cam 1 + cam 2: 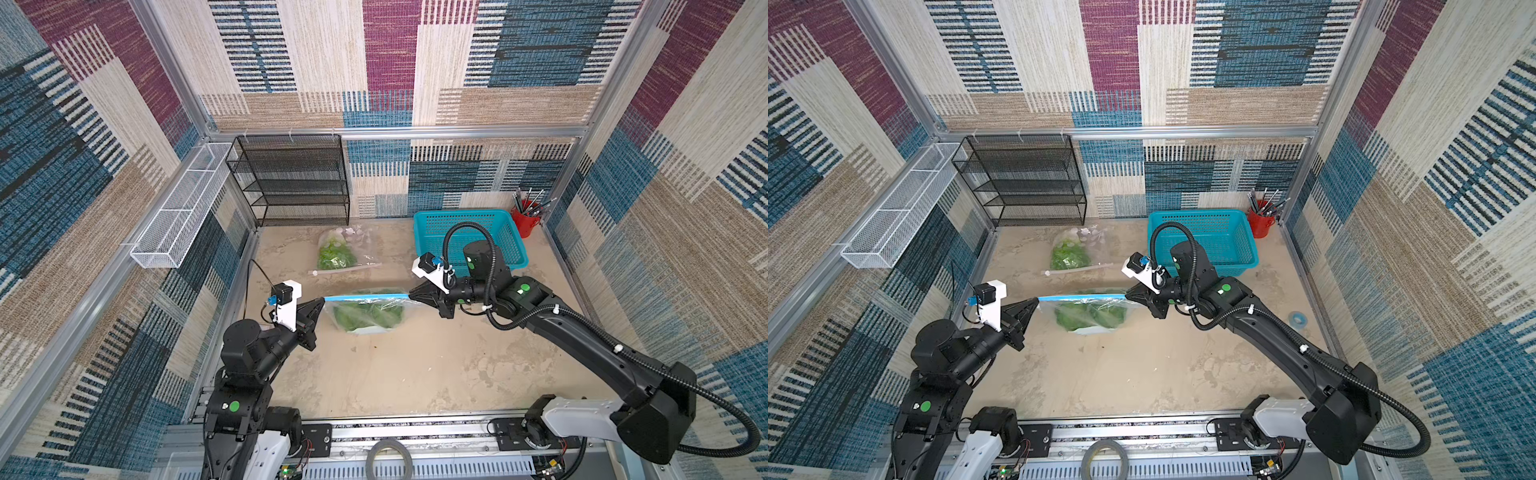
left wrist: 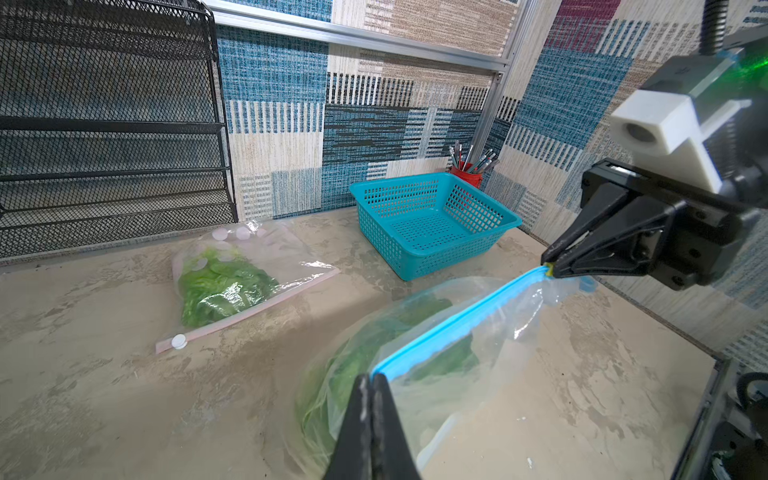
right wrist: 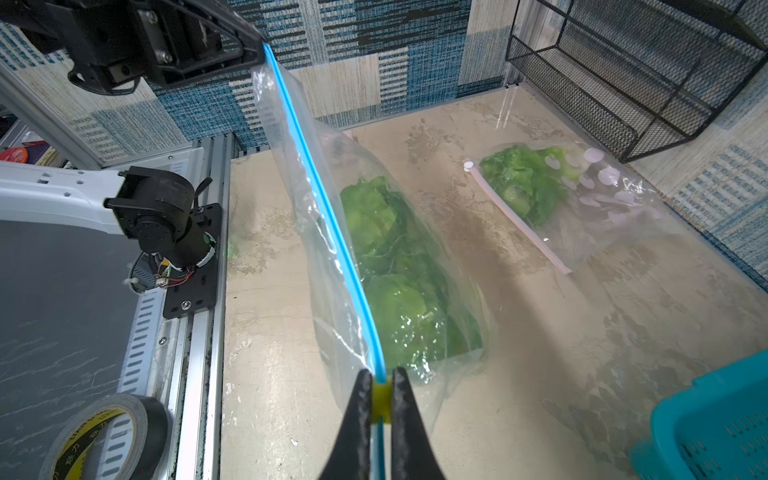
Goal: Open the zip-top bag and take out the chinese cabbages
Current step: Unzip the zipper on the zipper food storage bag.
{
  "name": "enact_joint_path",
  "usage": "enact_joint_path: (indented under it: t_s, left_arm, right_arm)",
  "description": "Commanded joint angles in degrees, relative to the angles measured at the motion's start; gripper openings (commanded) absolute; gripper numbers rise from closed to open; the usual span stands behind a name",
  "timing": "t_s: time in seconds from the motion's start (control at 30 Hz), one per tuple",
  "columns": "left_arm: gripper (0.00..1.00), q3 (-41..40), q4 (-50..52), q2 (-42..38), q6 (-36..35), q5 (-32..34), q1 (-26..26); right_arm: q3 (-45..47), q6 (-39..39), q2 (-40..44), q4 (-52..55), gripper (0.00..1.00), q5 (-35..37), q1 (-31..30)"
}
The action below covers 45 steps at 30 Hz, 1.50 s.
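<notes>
Left tool (image 1: 322, 300) opposite right tool (image 1: 412, 296), bag (image 1: 365, 316) between

My left gripper (image 2: 371, 380) pinches one end of the zip-top bag (image 2: 503, 332) by its blue seal (image 2: 457, 322); my right gripper (image 2: 547, 265) clamps the yellow slider (image 2: 550, 271) at the other end, near the teal basket (image 2: 399, 179). Green chinese cabbages (image 2: 353, 365) show inside the bag.

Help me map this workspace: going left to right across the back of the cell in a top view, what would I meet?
White wire tray → black mesh shelf rack → flat zip bag of greens with a pink strip → teal plastic basket → red cup of pencils.
</notes>
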State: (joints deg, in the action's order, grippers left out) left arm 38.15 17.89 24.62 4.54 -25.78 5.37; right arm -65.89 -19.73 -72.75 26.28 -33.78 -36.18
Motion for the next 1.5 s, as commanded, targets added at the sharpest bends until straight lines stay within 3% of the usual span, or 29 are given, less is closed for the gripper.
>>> enact_joint_path:
  t_s: [0.0, 0.87, 1.17, 1.47]
  left_arm:
    - [0.00, 0.5, -1.1, -0.3, -1.0, 3.3, -0.2]
    - [0.00, 0.6, -0.7, 0.2, -1.0, 4.4, -0.2]
    - [0.00, 0.4, -2.8, 2.4, 0.0, -5.9, -0.2]
    - [0.00, -0.2, -4.1, 2.7, 0.3, -11.1, -0.2]
  right_arm:
    - [0.9, 0.9, 1.2, 0.4, 0.00, 3.4, 0.6]
    - [7.7, 3.8, 8.1, 0.1, 0.00, 5.2, 3.9]
    - [5.9, 6.8, 5.6, -4.7, 0.00, -1.0, 3.9]
    - [5.3, 8.3, 4.2, -9.4, 0.00, -5.6, 4.0]
